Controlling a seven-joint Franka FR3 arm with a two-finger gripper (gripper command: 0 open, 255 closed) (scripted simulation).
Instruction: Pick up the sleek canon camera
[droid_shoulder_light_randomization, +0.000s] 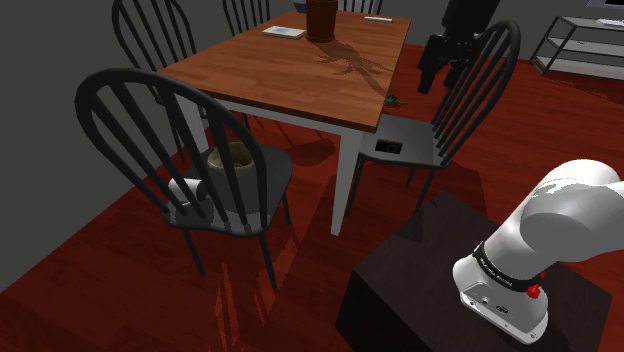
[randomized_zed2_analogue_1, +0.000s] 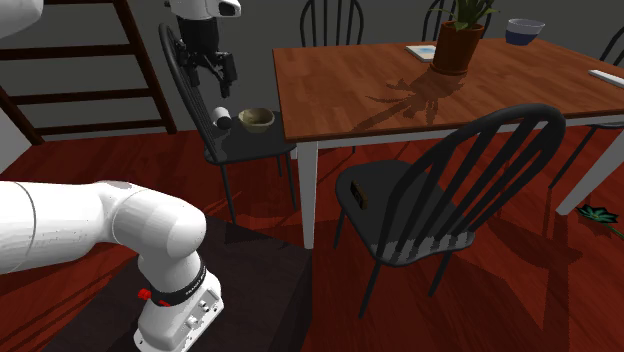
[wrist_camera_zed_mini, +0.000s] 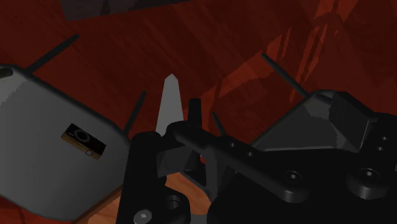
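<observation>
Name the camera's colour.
Camera: black with a tan edge strip; best in the wrist view.

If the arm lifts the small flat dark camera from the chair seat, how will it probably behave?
The small flat dark camera looks boxy and rigid, so it should probably not bend. It lies flat on the dark spindle-back chair's seat, so rolling seems unlikely. Its low profile may leave little to grip.
</observation>
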